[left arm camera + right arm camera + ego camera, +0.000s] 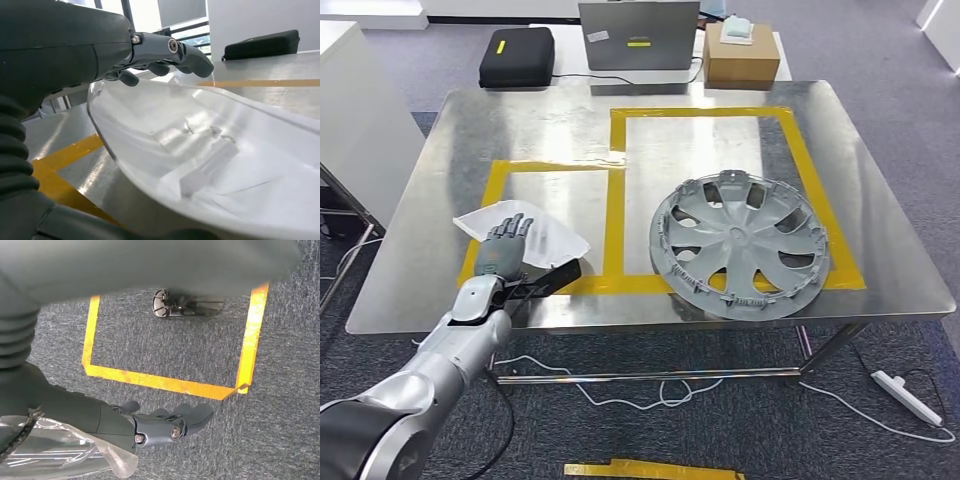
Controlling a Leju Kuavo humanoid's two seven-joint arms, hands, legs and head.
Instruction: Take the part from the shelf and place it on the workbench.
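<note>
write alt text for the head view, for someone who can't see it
The robot's left hand rests on a clear plastic part lying across the left yellow-taped box on a steel workbench. A grey wheel cover lies flat in the right box. Behind the bench sit a black case, a laptop and a cardboard box.

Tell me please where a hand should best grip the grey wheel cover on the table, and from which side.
Probably at the rim of the wheel cover nearest the table's front edge, coming from the robot's side. It lies flat, and that rim nearly reaches the edge. The openings between spokes offer another hold.
</note>
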